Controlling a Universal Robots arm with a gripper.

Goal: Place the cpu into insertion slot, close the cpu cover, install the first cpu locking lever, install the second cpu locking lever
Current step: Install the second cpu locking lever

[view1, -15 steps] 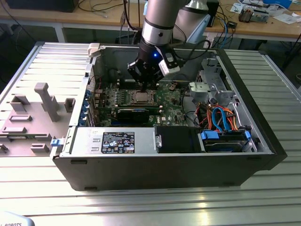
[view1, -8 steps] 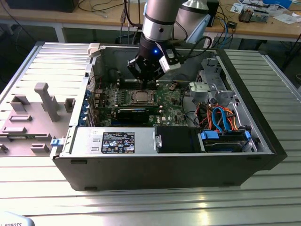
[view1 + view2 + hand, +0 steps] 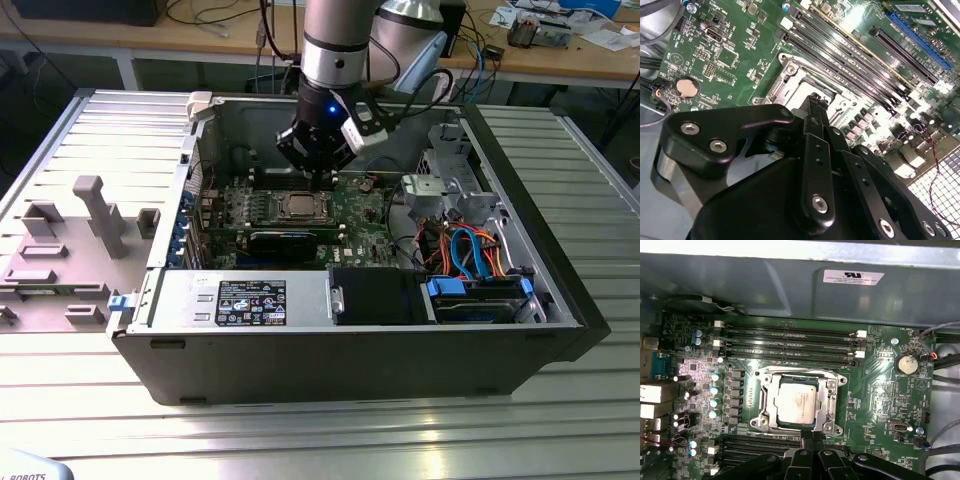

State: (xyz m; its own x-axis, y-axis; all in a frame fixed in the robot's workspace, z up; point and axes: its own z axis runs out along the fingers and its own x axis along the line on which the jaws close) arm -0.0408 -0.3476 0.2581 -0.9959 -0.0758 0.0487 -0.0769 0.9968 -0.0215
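The cpu point(image 3: 796, 401), a silver-grey square, lies flat in the insertion slot in the middle of the green motherboard point(image 3: 875, 405). The slot itself is hidden beneath it. The silvery cpu cover point(image 3: 830, 395) lies down around the chip, which shows through its window. A thin wire lever point(image 3: 800, 371) runs along one side of the cover. My gripper point(image 3: 810, 436) hangs just above the socket's edge, black fingers pressed together with nothing between them. In the second wrist view the gripper point(image 3: 813, 100) points down at the cover point(image 3: 790, 80). In the exterior view the gripper point(image 3: 322, 182) is right behind the cpu point(image 3: 300, 206).
Long black memory slots point(image 3: 790, 346) flank the socket on two sides. A coin battery point(image 3: 905, 363) sits near a board corner. The case's grey wall point(image 3: 790, 285) rises close by. A drive cage with orange and blue cables point(image 3: 470, 250) and a power supply point(image 3: 250, 300) share the case.
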